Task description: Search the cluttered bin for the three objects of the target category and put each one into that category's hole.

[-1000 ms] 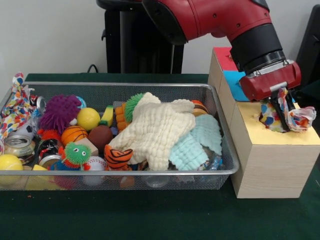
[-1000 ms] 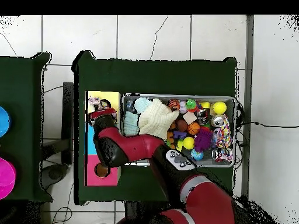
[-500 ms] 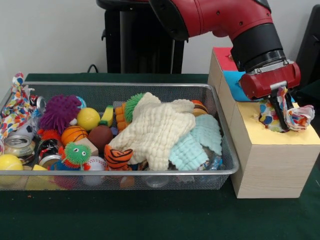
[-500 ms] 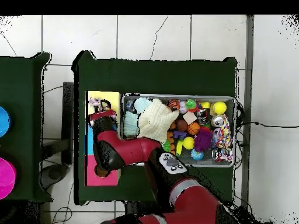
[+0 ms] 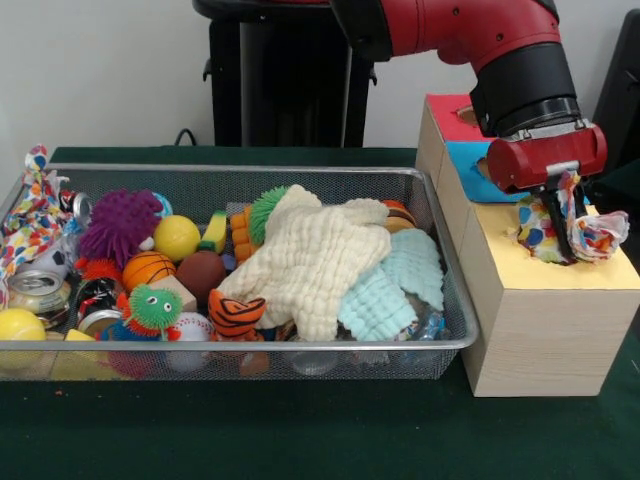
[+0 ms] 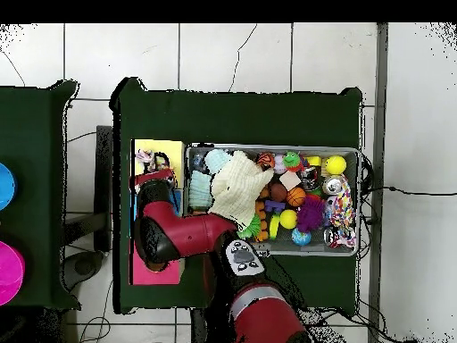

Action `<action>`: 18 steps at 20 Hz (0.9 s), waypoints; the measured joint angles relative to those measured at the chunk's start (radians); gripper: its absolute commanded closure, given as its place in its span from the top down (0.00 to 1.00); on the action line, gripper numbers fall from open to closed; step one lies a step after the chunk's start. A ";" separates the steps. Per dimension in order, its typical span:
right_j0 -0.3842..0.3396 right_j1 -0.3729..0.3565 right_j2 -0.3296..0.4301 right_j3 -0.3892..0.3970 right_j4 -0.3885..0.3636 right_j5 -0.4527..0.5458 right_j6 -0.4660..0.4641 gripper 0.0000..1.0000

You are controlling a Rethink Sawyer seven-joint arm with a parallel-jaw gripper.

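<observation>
You'll see the hand (image 5: 562,222) clamped on the spotted plastic bag (image 5: 590,235) — it hangs over the hole in the yellow section (image 5: 560,268) of the wooden box, beside the mesh bin (image 5: 440,330).

Red robot arm (image 5: 480,40), gripper (image 5: 561,225) holding spotty plastic bag (image 5: 580,228) over yellow box top (image 5: 560,265), wire basket (image 5: 440,300) full of toys

A plain pale wall (image 5: 100,70) stands behind the bench (image 5: 300,440), which wears a dark green cloth. The floor (image 6: 268,54) is of white tiles with dark joints and a thin crack. A second green-clothed bench (image 6: 36,116) stands beside it, apart. Thin cables (image 6: 393,190) trail over the tiles.
</observation>
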 measured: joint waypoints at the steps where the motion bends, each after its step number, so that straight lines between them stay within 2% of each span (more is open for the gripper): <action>1: 0.012 -0.001 -0.013 -0.002 0.005 0.000 0.000 0.00; 7: 0.035 0.004 -0.076 -0.006 0.016 0.009 0.000 0.00; 18: 0.012 0.013 -0.065 -0.007 -0.005 0.014 0.000 0.00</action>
